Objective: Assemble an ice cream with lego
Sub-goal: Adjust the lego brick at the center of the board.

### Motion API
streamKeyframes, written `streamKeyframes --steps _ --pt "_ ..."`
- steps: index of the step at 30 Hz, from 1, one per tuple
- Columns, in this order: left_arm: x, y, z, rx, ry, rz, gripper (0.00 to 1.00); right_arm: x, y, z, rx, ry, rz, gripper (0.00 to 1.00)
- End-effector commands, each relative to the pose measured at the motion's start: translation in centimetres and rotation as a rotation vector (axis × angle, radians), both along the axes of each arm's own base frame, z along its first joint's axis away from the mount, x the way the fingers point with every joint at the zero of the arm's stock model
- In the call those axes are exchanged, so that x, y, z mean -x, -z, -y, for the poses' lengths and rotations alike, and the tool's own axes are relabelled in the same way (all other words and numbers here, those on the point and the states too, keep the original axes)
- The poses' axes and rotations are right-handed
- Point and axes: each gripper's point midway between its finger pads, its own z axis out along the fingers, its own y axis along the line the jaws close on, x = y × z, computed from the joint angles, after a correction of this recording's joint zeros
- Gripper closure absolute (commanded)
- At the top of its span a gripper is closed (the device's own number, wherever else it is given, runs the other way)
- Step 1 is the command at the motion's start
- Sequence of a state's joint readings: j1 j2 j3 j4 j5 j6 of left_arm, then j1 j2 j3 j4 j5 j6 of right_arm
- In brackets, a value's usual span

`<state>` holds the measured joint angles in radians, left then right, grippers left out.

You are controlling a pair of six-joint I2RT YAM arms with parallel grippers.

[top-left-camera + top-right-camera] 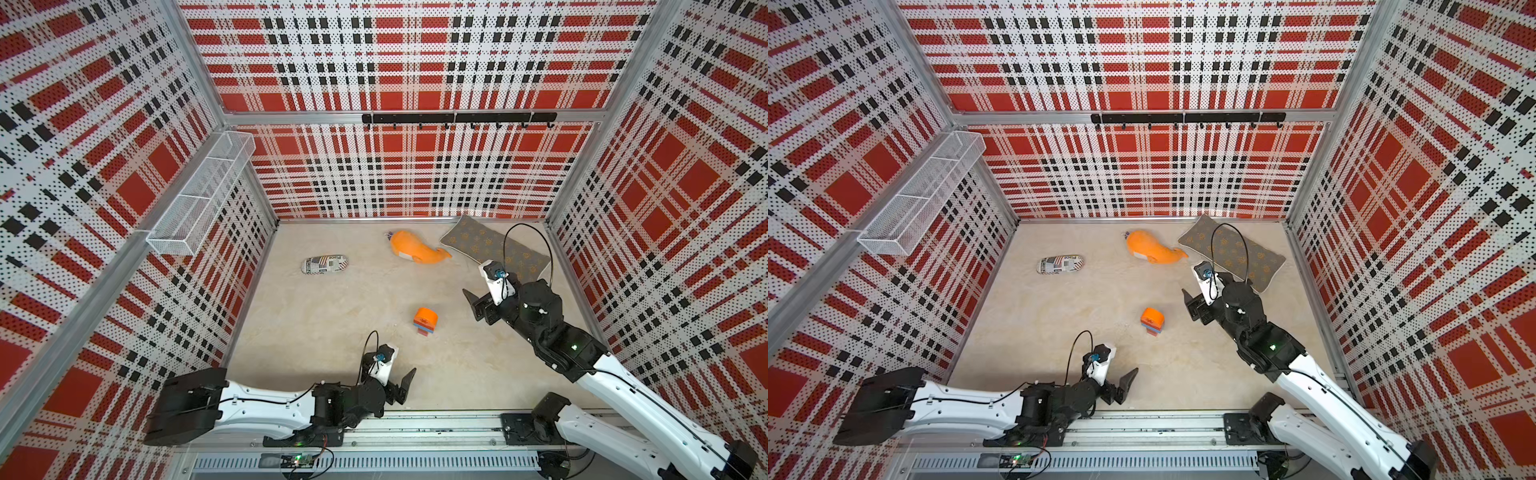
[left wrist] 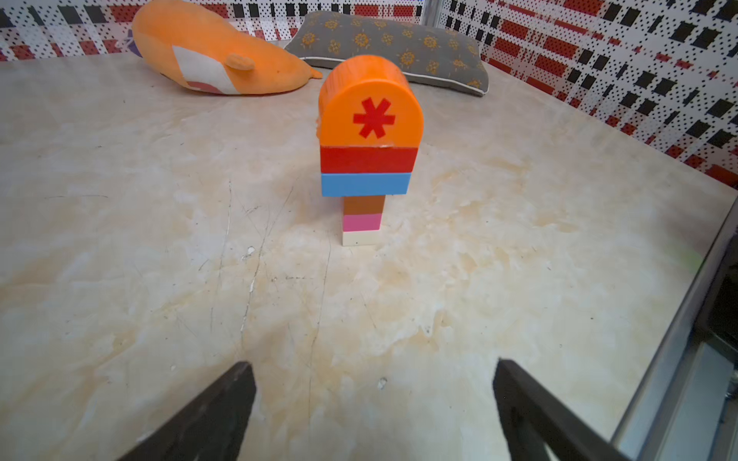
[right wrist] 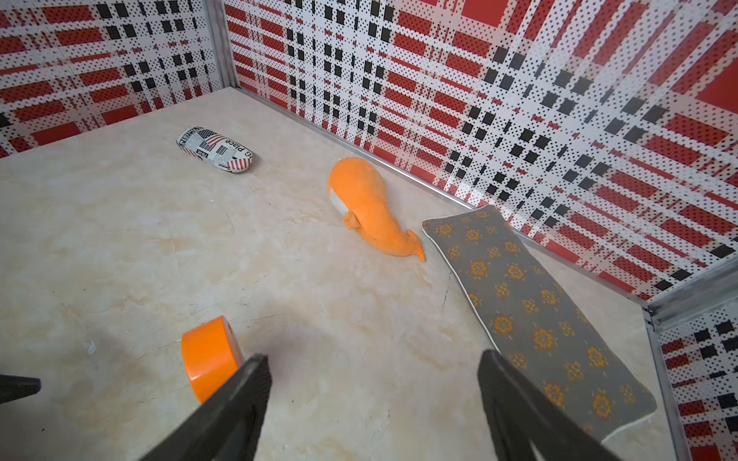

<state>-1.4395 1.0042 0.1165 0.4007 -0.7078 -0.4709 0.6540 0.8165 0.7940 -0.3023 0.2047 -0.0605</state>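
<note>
Ice cream [image 1: 424, 322] stands upright on the table [image 1: 316, 332], approx mid-table and a bit twd the front, btw the two grippers and touching neither; both top views show it [image 1: 1152, 321].

Biggest thing is the marbled beige table itself. Next is the wire basket [image 1: 199, 195] hung on the left wall, then the hook rail [image 1: 457, 118] on the back wall.

- **Far right corner of table:** grey cushion [image 1: 494, 249] w/ orange flower print, lying flat.
- **Just beside its end:** orange plush whale [image 1: 417, 249] on its side; can't tell if they touch.
- **Well apart, far left:** newsprint pouch [image 1: 324, 264] w/ flag print.

Then the left gripper [image 2: 371, 371], low nr the front edge, jaws spread wide w/ nothing btw them, facing the ice cream. The right gripper [image 3: 372, 357] is held above the table to the stack's right, jaws also wide, holding nothing. In the right wrist view the orange cap [image 3: 209, 355] shows just beside one finger.

Smallest are the lego layers [image 2: 369, 171], seen in the left wrist view. Bottom up: narrow cream, pink and brown stem, then wide blue, wide red, and the rounded orange cap w/ red asterisk [image 2: 374, 118].
</note>
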Motion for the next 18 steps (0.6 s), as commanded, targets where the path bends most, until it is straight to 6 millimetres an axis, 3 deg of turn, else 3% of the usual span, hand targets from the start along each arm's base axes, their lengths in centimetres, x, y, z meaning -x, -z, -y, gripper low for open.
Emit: streamKeyframes --steps 1,6,12,18 --pt "-0.5 -2.4 0.8 0.167 -0.016 0.034 0.04 0.0 -1.0 0.8 -0.012 0.034 0.006 0.14" --pt "-1.2 -1.8 1.4 0.150 -0.001 0.075 0.02 -0.2 -1.0 0.7 -0.009 0.036 0.003 0.14" --pt "-2.4 0.2 4.5 0.047 0.049 0.092 0.03 -0.4 -1.3 0.7 -0.010 0.040 0.004 0.14" --pt "-3.7 1.4 5.9 0.019 0.071 0.104 0.03 -0.4 -1.3 0.9 -0.012 0.043 0.008 0.14"
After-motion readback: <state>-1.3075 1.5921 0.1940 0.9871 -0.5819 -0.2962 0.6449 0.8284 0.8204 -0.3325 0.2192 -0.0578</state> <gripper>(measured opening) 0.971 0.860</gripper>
